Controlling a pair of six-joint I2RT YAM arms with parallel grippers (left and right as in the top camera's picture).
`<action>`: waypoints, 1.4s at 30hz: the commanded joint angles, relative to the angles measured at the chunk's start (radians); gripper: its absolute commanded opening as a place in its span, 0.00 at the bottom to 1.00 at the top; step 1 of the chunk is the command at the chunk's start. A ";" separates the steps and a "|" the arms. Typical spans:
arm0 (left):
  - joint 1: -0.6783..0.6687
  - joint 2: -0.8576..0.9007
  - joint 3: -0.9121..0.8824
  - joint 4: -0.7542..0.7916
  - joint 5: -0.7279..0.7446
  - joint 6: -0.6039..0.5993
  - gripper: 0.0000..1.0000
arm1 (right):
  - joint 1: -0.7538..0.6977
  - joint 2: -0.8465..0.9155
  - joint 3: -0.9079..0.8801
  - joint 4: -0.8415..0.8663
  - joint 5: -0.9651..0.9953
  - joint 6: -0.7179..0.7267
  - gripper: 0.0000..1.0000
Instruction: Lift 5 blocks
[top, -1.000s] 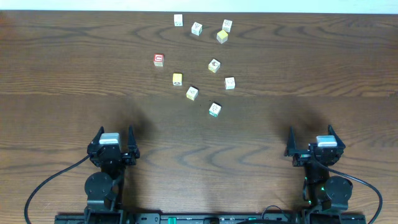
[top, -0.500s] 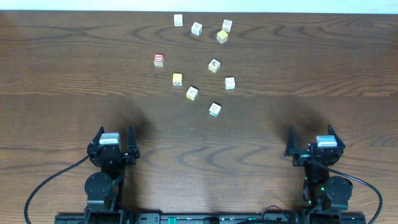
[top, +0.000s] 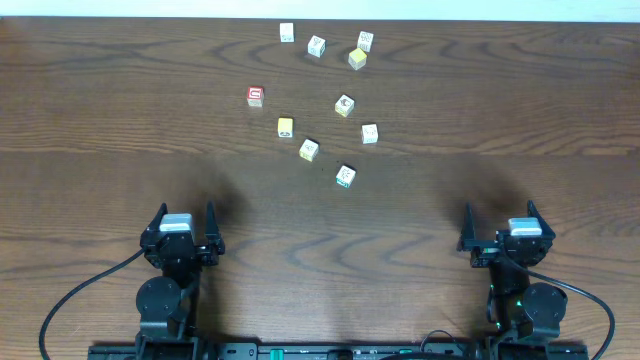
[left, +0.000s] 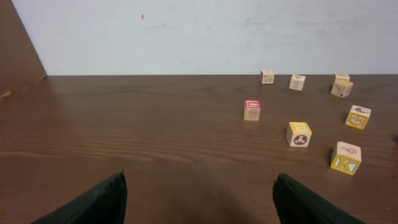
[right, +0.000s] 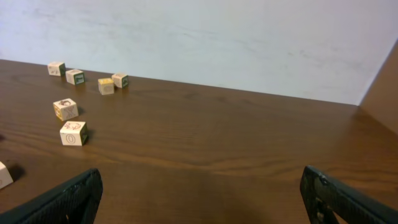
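The left gripper (top: 185, 213) and right gripper (top: 499, 212) rest with jaws wide apart. The blocks (top: 309, 150) lie scattered well ahead, untouched.

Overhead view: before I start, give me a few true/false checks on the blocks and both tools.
1. The left tool and right tool are open and empty. True.
2. One block is lifted off the table. False: every one rests on the wood.
3. The red-faced cube sits at the right edge of the cluster. False: it is the leftmost cube.
4. All the cubes lie beyond both tools, toward the far edge. True.
5. The nearest block sits between a tool's fingers. False: it lies apart from both tools.
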 joint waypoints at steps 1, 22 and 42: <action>-0.004 0.003 -0.012 -0.048 -0.012 -0.008 0.76 | 0.003 -0.003 -0.002 -0.003 -0.015 -0.007 0.99; -0.004 0.003 -0.012 -0.048 -0.012 -0.008 0.75 | 0.003 -0.003 -0.001 0.031 -0.312 0.845 0.99; -0.004 0.003 -0.012 -0.048 -0.012 -0.008 0.76 | 0.003 0.239 0.354 -0.183 -0.470 0.370 0.99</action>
